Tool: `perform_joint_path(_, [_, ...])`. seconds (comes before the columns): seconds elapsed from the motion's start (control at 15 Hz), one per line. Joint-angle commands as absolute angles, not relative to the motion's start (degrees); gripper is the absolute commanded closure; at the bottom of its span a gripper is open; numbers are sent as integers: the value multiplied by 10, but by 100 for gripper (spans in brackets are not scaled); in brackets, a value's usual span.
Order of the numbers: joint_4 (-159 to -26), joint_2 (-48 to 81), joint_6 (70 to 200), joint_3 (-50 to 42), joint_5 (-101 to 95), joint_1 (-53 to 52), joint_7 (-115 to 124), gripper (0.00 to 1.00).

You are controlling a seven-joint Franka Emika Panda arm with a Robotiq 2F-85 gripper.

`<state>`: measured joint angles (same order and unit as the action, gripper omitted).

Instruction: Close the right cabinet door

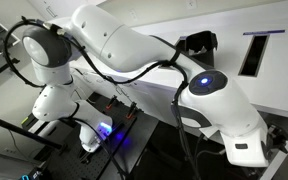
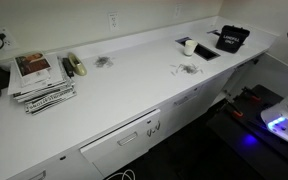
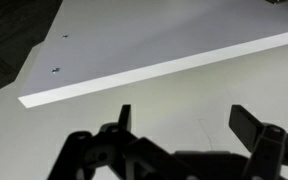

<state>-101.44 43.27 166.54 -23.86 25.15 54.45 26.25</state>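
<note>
In the wrist view a flat white panel (image 3: 174,35) fills the upper half. I take it for the right cabinet door, standing open. Its thick lit edge runs slantwise from lower left to upper right. Two small dark screws (image 3: 56,70) sit near its left end; no handle shows. My gripper (image 3: 184,125) is open and empty, its two dark fingers spread at the bottom of the view, over a plain pale surface just below the panel's edge. I cannot tell whether the fingers touch anything. In the first exterior view the gripper shows partly at the lower right.
My white arm (image 1: 134,50) fills an exterior view. A long white counter (image 2: 134,85) carries a stack of papers (image 2: 39,80), a black box (image 2: 231,38) and small items. White drawer fronts (image 2: 124,138) sit below it. Dark floor lies left of the panel.
</note>
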Motion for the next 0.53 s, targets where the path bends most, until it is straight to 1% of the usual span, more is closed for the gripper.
perform_joint_path(0.0, [-996, 457, 1679, -221, 245, 561, 247, 0])
perform_joint_path(0.07, [-988, 463, 1668, -214, 242, 569, 237, 6])
perform_joint_path(0.13, [-980, 470, 1665, -211, 241, 575, 232, 26])
perform_joint_path(0.27, [-961, 483, 1658, -211, 239, 586, 227, 31])
perform_joint_path(0.33, [-953, 486, 1654, -211, 238, 591, 225, 38])
perform_joint_path(0.4, [-942, 490, 1648, -212, 237, 598, 225, 47])
perform_joint_path(0.47, [-930, 495, 1640, -215, 234, 603, 226, 54])
